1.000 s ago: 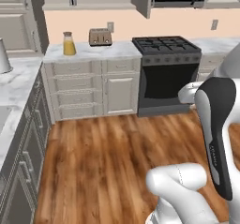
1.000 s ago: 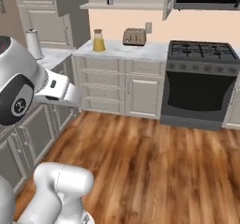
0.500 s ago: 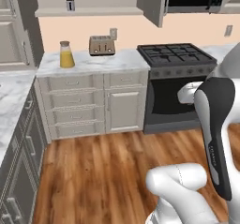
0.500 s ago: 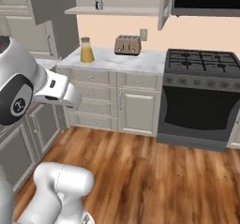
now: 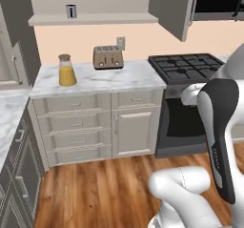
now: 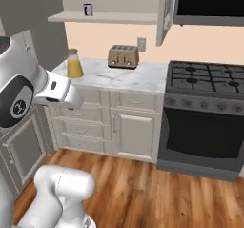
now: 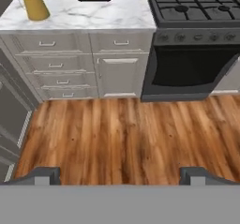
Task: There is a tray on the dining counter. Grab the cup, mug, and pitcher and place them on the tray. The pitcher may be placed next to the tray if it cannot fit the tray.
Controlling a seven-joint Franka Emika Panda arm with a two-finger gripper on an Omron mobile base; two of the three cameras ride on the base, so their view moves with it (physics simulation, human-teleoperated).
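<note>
- Hand view, simulated kitchen: the gripper (image 7: 120, 175) hangs over bare wood flooring (image 7: 122, 134), its two dark fingertips (image 7: 42, 175) spread wide at the bottom corners, released, with nothing between them.
- The pitcher (image 7: 33, 3), a clear carafe of orange liquid, stands well ahead of the gripper and off to its left, on the marble worktop (image 7: 93, 14) above pale drawers (image 7: 56, 63); its lid is cut off by the top edge here.
- Left base view: the same pitcher (image 5: 66, 70) stands upright near the left end of the worktop (image 5: 95, 77), its brown cork lid in place, well apart from the beige toaster (image 5: 107, 57) set farther back by the wall.
- Right base view: the pitcher (image 6: 73, 63) stands beyond the white arm (image 6: 52, 91), with the toaster (image 6: 123, 56) to its right and a black stove (image 6: 205, 81) farther right again.
- Ahead of the gripper and to its right in the hand view, the stove (image 7: 192, 5) shows its burner grates above a dark oven door (image 7: 187, 68).
- A small dark container (image 5: 71, 11) with a pale band sits on the wall shelf (image 5: 90, 18) above the pitcher; too small to identify.
</note>
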